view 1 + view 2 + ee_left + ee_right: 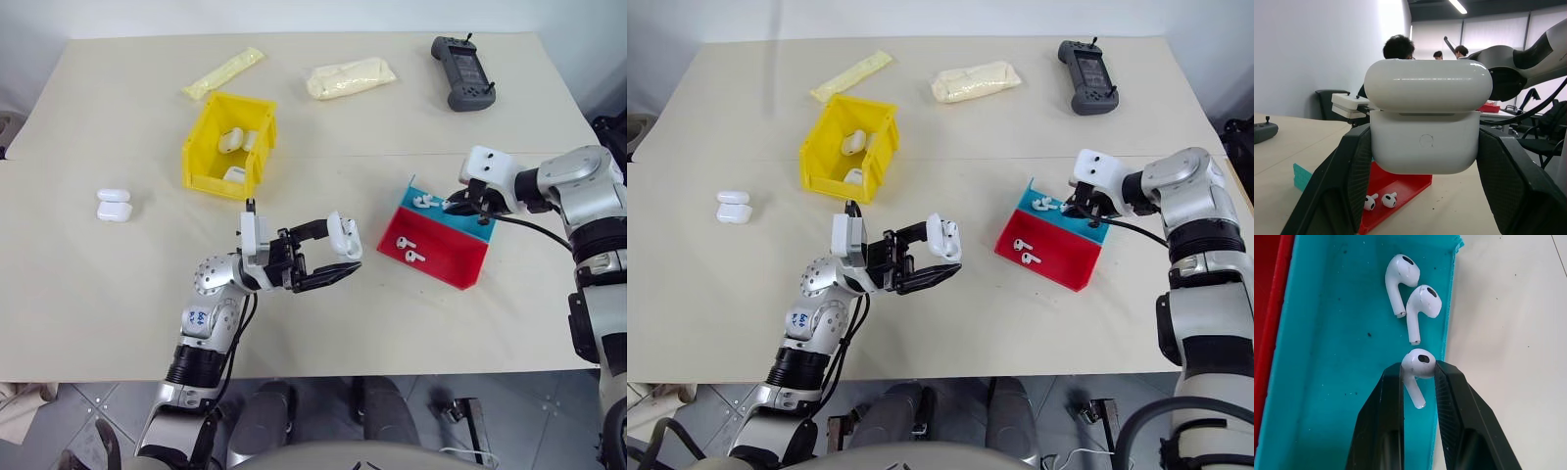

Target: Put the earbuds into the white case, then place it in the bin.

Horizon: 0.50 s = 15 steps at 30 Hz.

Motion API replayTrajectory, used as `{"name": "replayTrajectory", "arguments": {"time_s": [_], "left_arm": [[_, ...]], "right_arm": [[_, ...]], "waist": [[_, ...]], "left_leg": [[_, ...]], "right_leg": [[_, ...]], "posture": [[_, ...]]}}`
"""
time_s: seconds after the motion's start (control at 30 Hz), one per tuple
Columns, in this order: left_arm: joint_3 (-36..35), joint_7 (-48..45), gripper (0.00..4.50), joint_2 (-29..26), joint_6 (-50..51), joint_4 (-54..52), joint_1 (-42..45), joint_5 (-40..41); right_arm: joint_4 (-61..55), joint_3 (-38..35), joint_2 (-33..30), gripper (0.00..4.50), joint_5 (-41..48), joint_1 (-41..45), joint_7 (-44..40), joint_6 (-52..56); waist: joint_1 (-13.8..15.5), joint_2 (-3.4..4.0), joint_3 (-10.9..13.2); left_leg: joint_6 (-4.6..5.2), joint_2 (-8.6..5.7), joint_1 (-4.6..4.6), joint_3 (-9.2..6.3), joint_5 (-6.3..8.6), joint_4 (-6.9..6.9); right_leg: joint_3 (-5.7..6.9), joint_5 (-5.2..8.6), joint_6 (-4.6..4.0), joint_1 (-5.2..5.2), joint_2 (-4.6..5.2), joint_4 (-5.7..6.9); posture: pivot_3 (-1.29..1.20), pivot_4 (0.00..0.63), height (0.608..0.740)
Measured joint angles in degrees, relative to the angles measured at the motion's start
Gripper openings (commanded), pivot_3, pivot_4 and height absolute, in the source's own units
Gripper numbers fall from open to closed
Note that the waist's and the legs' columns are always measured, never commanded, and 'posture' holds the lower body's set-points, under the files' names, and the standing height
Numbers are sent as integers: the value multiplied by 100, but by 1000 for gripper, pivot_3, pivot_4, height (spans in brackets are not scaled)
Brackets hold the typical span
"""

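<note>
This looks like a robotics lab or open office workroom. A wide beige table (323,117) serves as the test bench, standing on a grey tiled floor (88,411). Near the table's far edge lies a black handheld controller (462,72). Beyond the table, the left wrist view shows people (1399,48) seated, black office chairs (1331,100), a plain white wall (1312,49) and ceiling strip lights (1457,6).

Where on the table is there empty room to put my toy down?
Bare tabletop lies in front of the spare white case, and more between the yellow bin and the red and blue tray. It is crowded around the tray, where the right gripper works, and by the left gripper.
</note>
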<state>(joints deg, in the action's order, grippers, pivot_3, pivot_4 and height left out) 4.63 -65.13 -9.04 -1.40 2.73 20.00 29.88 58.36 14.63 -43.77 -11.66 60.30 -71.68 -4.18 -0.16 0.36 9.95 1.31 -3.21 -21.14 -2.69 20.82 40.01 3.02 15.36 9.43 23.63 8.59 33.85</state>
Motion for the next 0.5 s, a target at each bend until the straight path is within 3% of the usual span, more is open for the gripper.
{"name": "replayTrajectory", "arguments": {"time_s": [0.27,0.5], "left_arm": [[-1,-3,2790,-28,11,0,38,0],[-27,-6,2790,-83,24,33,193,4]], "right_arm": [[-282,-165,-7,501,77,-176,12,166],[-1909,-903,-426,501,894,-694,-342,1185]], "waist": [[-1,0,0],[20,6,3]], "left_leg": [[0,0,-1,1,0,0],[1,-2,-8,0,0,-1]], "right_leg": [[0,0,0,1,0,0],[0,0,1,5,3,-2]], "posture": [[0,150,740],[0,150,740]]}}
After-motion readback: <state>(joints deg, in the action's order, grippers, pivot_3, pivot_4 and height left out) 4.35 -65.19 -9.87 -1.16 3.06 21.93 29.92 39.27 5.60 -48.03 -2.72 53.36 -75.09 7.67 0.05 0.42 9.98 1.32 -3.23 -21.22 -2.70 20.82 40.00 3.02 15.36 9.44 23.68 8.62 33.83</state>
